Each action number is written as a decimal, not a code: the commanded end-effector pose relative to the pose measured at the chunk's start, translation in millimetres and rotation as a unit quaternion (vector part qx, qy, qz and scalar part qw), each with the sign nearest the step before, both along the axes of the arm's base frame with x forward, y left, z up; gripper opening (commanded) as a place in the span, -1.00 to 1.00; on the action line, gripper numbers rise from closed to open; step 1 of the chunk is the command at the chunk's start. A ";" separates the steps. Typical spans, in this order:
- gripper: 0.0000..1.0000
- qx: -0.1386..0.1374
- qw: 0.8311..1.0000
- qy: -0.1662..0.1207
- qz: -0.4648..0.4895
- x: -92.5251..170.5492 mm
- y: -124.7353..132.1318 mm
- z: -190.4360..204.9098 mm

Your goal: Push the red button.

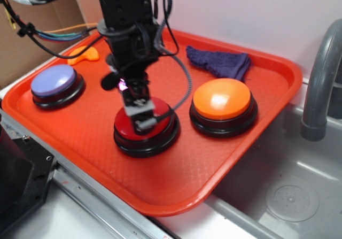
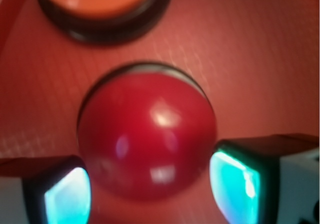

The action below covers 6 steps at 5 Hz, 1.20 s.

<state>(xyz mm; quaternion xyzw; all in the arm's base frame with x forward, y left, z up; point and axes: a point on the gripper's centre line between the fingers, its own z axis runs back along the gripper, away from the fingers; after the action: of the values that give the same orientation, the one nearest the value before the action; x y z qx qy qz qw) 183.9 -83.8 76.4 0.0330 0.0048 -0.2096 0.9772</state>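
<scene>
Fingertips (image 2: 67, 194) sitting nearest the lens, spread apart, glowing cyan, flanking the red button (image 2: 147, 136). Gripper (image 1: 143, 116) released, holding nothing, hovering over the dome's top; contact unclear. Button resting mid-tray on the orange tray (image 1: 214, 169), with the orange button (image 1: 222, 100) just beside it and the purple button (image 1: 53, 81) well apart.

- Orange-topped button (image 1: 223, 106): on the tray, near the end effector, on the sink side.
- Purple-topped button (image 1: 55, 84): well apart, opposite side.
- Dark blue cloth (image 1: 219, 62): behind the orange button.
- Orange tray (image 1: 176, 180): underneath.
- Grey faucet (image 1: 320, 78): beyond the tray's edge.
</scene>
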 end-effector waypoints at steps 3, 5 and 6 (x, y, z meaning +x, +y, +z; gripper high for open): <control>1.00 -0.025 0.999 -0.018 0.019 8.1 -1.4 44.7; 1.00 -0.022 0.999 -0.029 0.021 12.6 -1.8 54.8; 1.00 -0.021 0.999 -0.037 0.022 15.7 -2.6 61.5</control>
<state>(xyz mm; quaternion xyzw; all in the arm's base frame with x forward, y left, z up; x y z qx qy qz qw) 195.7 -79.6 124.7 0.0292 -0.0060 -0.1854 0.9822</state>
